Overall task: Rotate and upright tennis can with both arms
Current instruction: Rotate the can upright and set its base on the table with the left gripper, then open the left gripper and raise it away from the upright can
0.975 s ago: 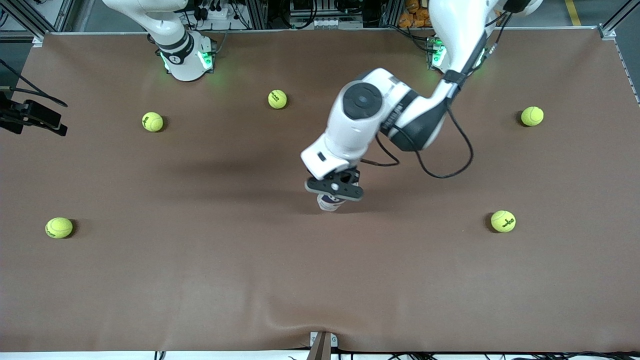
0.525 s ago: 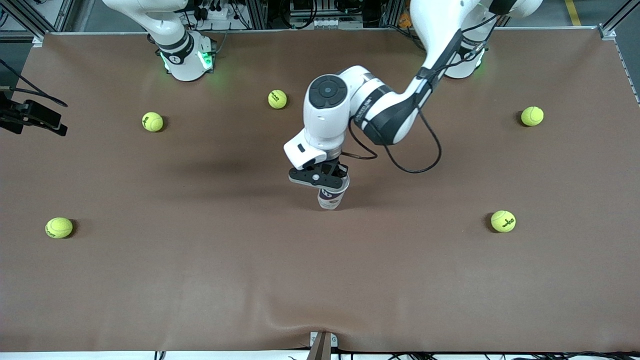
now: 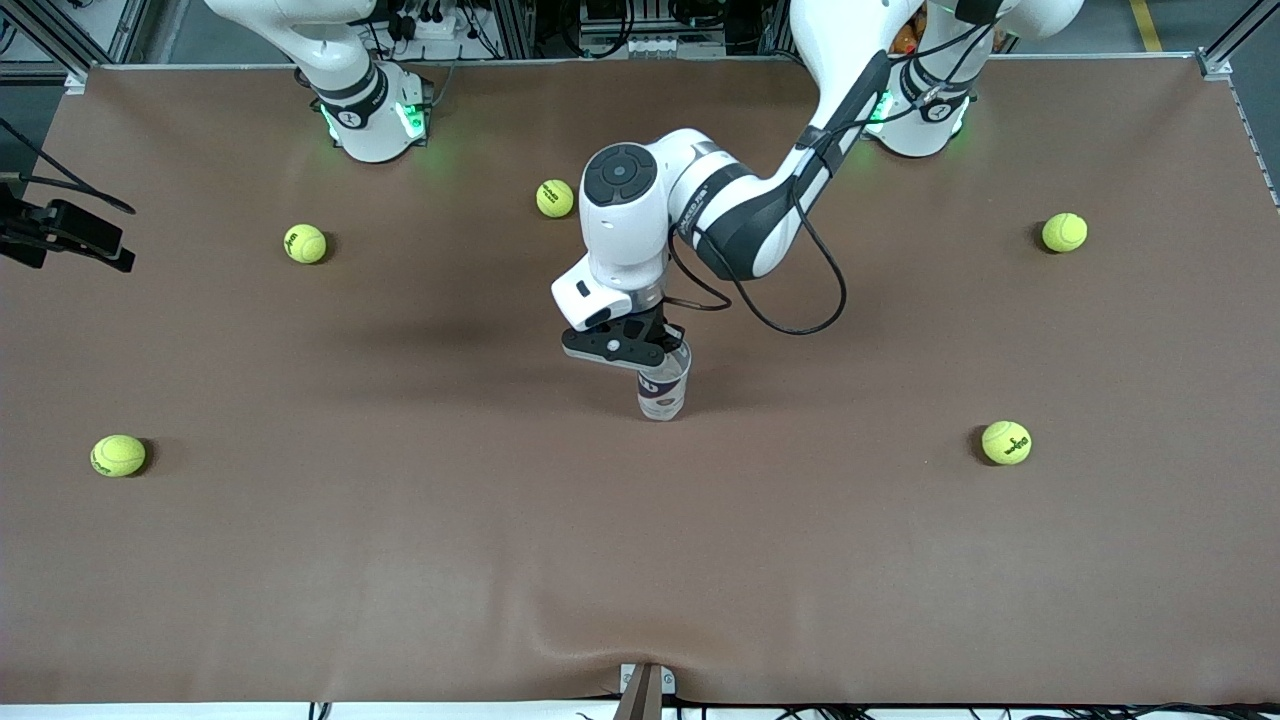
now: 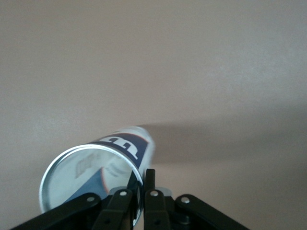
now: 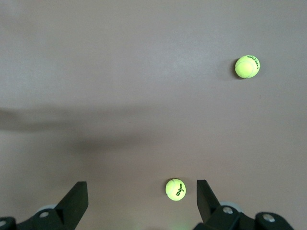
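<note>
Swinging toward the frame's upper left since the earlier frame, the left arm now shows more of the tennis can [image 3: 662,392].
Upright at the table's [image 3: 400,560] centre, the can has its silvery rim pinched by the left gripper [image 3: 655,352]; the right gripper [image 5: 139,203] waits splayed wide, holding nothing, over two tennis balls [image 5: 175,189].
</note>
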Available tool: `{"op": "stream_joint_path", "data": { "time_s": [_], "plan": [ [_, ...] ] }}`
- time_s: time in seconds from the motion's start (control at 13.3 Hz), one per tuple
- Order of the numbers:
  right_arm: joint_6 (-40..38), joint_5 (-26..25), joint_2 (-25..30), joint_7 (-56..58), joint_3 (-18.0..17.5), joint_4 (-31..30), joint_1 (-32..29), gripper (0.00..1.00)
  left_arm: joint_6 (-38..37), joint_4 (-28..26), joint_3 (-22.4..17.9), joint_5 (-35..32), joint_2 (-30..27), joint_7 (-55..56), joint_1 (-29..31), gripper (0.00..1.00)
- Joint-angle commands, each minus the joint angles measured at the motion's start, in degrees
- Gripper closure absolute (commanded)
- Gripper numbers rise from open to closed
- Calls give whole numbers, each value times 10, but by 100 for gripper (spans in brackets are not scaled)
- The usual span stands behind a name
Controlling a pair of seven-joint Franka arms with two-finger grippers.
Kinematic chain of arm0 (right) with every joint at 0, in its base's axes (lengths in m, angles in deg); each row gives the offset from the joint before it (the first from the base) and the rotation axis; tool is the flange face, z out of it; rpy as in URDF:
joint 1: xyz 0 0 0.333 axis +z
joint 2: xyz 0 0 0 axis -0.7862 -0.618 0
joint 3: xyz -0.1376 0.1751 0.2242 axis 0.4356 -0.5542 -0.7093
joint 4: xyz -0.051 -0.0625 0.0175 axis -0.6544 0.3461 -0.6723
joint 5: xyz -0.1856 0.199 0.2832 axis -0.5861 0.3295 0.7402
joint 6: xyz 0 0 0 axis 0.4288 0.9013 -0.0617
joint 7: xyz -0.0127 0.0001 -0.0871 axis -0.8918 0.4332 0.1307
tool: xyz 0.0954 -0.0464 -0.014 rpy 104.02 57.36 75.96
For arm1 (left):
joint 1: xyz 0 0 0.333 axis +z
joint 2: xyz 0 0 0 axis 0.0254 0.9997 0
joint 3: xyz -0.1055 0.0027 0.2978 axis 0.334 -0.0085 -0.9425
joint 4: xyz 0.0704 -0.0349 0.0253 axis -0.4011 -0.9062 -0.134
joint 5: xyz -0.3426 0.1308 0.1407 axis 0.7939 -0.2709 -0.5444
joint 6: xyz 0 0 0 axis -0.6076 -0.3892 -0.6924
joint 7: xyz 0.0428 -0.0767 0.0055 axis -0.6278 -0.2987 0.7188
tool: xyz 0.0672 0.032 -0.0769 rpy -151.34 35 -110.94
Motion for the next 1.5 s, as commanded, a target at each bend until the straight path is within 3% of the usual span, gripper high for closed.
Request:
{"op": "stream_joint_path", "data": {
  "time_s": [0.0, 0.3, 0.75, 1.43],
  "plan": [
    [3, 7, 6, 4, 3, -6, 1, 0, 12, 5, -6, -13, 2, 33, -4, 0],
    [3, 7, 6, 5, 3, -6, 1, 0, 9, 5, -2, -12, -9, 35, -3, 0],
    [3, 8, 6, 4, 3, -6, 2, 0, -65, 4, -4, -7, -100, 28, 37, 0],
    [3, 8, 6, 5, 3, -6, 4, 0, -184, -8, -3, -7, -250, -19, 212, 0]
  ]
}}
